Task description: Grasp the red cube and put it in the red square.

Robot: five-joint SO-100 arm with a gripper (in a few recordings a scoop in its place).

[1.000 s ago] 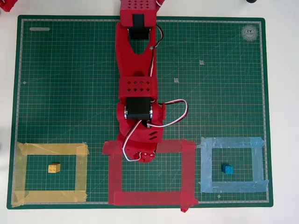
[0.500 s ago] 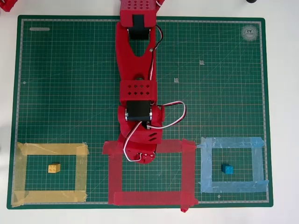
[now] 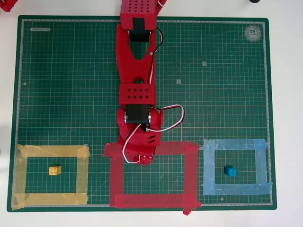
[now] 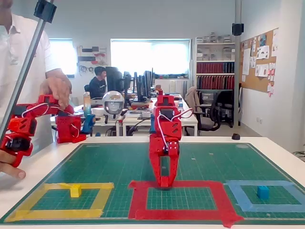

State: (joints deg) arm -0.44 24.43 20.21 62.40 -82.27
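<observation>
Arm [image 3: 136, 85] lowered slightly, end effector [image 4: 164, 182] at red square [image 3: 191, 175] edge

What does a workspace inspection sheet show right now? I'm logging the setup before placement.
Surface: green gridded cutting mat on a white table.
Job's things: wide red tape square outline; small red cube most likely held in the jaws.
Clutter: small yellow cube inside yellow tape outline; small blue cube inside light-blue tape outline.
Jaws: tips down at the red outline's far strip; most likely shut on the red cube.
Cables: white wire loop beside the red arm.
Surroundings: office desks, bookshelves, a person.
</observation>
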